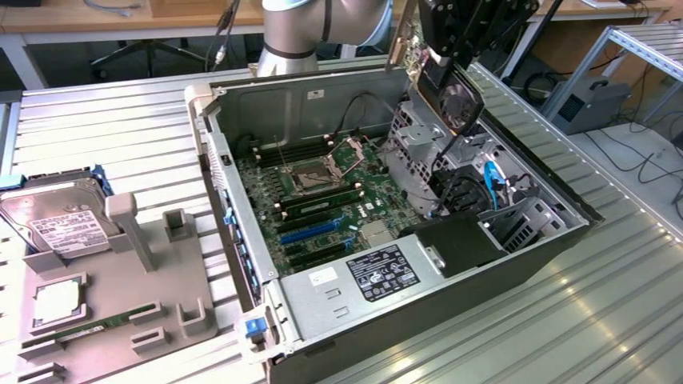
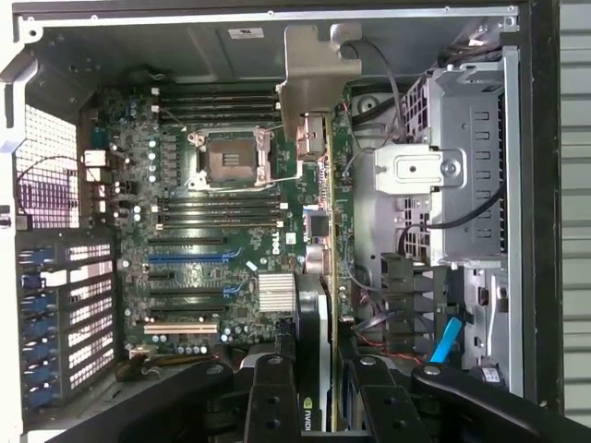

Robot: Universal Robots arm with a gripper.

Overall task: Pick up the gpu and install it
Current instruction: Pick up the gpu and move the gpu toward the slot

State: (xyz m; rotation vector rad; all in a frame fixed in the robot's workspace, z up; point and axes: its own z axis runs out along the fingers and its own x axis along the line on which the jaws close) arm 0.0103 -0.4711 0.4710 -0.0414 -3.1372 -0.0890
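Claw [image 1: 453,62] partly closed, gripping the gpu [image 1: 461,100], which hangs below it over the case [image 1: 309,100]

Access over motherboard [image 1: 320,200] unobstructed from above. In exterior view, drive cage [image 1: 417,138] and cables [image 1: 449,176] obstruct at 2–3 o'clock, power supply [image 1: 373,276] at 5.

Count: 1 computer case [image 1: 481,296]; 1 gpu [image 1: 459,100] above the case; 1 hard drive [image 1: 59,220] and 1 memory stick [image 1: 88,330], both to the exterior view's left of the case.
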